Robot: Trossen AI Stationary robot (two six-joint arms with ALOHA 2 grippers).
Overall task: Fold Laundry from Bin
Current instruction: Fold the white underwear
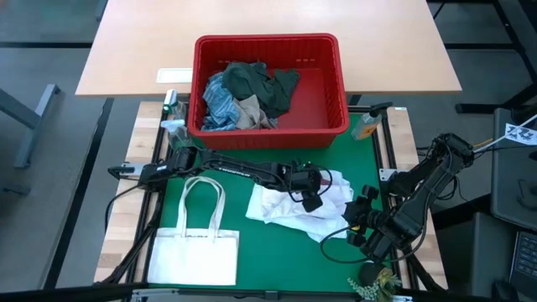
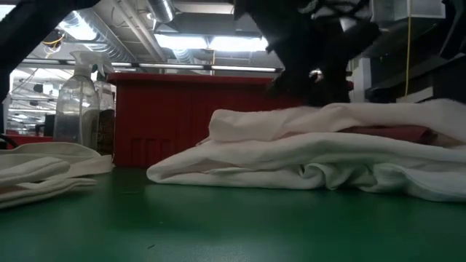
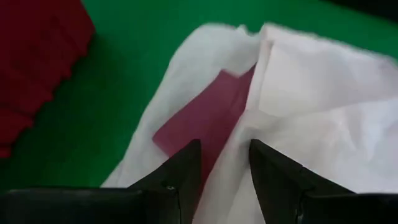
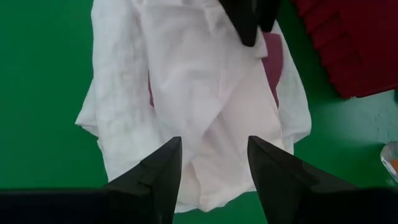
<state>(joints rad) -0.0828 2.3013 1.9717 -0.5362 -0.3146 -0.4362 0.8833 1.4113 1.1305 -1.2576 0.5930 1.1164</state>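
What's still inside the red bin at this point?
The red bin holds a heap along its left half: dark green cloth, blue-and-white striped cloth and a beige piece. Anything beneath that heap is hidden.

One red bin (image 1: 336,92) stands at the far edge of the green mat, with roughly three garments heaped inside: a dark green piece (image 1: 264,84), a blue-and-white striped piece (image 1: 218,101) and a beige piece (image 1: 252,113). On the mat lie one white garment (image 1: 289,210) with one maroon piece (image 3: 205,118) showing in its folds, and one flat white tote bag (image 1: 195,252). Two robot arms reach over the table, and one clear spray bottle (image 2: 75,109) stands beside the bin.
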